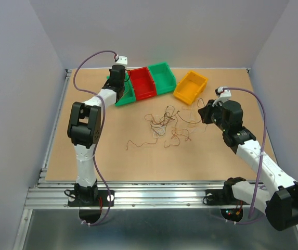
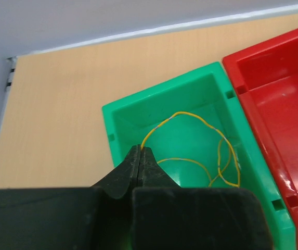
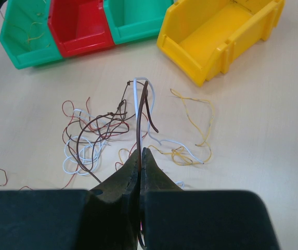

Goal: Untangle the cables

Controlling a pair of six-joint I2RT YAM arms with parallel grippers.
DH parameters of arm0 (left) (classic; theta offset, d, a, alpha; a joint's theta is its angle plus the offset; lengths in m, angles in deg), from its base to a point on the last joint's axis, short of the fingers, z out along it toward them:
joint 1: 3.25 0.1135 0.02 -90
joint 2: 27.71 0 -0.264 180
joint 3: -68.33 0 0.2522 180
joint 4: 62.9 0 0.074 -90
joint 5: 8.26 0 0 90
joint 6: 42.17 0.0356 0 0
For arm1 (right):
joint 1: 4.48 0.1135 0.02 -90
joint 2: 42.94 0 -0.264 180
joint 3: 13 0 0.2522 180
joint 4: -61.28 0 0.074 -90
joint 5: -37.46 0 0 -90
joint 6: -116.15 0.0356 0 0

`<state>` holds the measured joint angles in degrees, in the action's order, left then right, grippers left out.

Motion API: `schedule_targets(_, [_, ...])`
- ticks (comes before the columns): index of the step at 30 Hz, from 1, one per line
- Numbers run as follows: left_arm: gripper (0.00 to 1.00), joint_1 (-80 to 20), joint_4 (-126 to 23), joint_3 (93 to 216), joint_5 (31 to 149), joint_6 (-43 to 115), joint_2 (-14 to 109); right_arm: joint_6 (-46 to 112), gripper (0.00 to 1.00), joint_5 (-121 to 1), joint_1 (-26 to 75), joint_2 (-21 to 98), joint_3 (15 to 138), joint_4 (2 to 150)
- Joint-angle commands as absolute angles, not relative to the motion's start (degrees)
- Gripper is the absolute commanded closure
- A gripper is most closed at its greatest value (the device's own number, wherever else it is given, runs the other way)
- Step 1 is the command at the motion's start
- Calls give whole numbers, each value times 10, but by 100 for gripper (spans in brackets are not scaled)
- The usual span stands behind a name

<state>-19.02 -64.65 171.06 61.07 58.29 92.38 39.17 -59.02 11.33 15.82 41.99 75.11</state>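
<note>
Your left gripper (image 2: 140,148) was pinched shut on a yellow wire (image 2: 190,115) that looped toward 1 o'clock inside the green bin (image 2: 159,96). Your right gripper (image 3: 140,151) was clamped on brown and white wires (image 3: 140,125); the tangle (image 3: 94,133) lay at 10 o'clock from its jaws.

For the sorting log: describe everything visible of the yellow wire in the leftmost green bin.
The yellow wire is hair-thin and flexible, apparently plastic-coated. One end is pinched in the tips of the shut left end effector over the green bin. It arcs up and across, then falls in loose loops on the bin floor, on the side next to the red bin. Whether the loops are one strand cannot be told.
</note>
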Motion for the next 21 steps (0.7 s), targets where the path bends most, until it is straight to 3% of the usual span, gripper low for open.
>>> schedule_targets(1, [100, -207, -651, 1742, 500, 586, 907, 382, 98, -593, 113, 150, 415, 741])
schedule_targets(10, [100, -232, -575, 1808, 434, 553, 955, 382, 98, -591, 113, 147, 414, 742])
schedule_targets(21, [100, -235, -522, 1852, 493, 523, 1001, 382, 98, -593, 113, 152, 415, 742])
